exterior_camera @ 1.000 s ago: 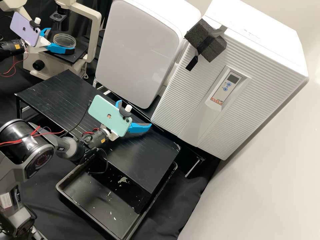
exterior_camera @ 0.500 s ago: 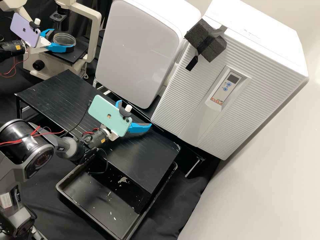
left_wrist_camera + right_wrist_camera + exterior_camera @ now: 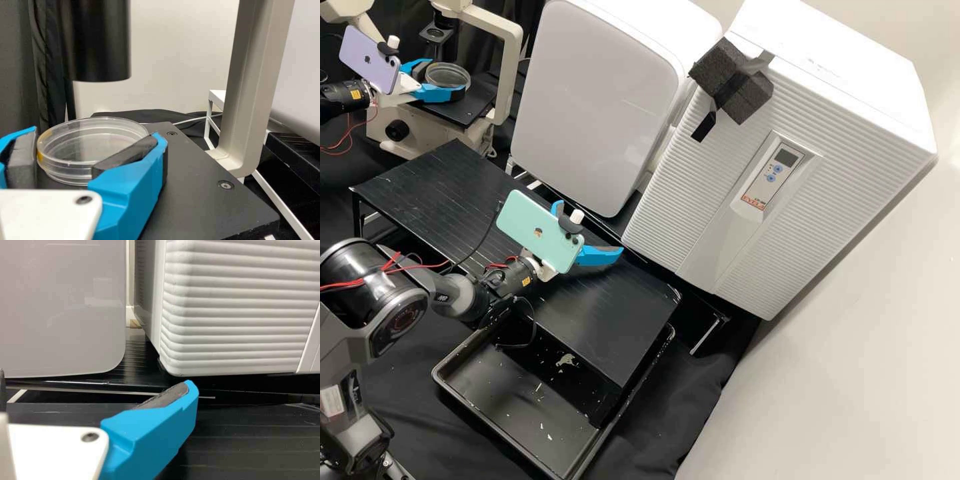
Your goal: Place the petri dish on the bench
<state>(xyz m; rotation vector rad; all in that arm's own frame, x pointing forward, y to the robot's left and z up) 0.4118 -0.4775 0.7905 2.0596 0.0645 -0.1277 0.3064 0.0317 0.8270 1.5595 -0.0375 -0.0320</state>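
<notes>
Black and faintly lined, the tabletop stands over part of a dark tray littered with pale flecks (somebody might wipe that). Behind it rise a smooth white cabinet and a ribbed white one, with black cloth around and a pale wall alongside. The right hand hangs above the tabletop, its fingers spread. Over at the microscope, the left hand pinches the clear petri dish by its sides, at the black stage.
</notes>
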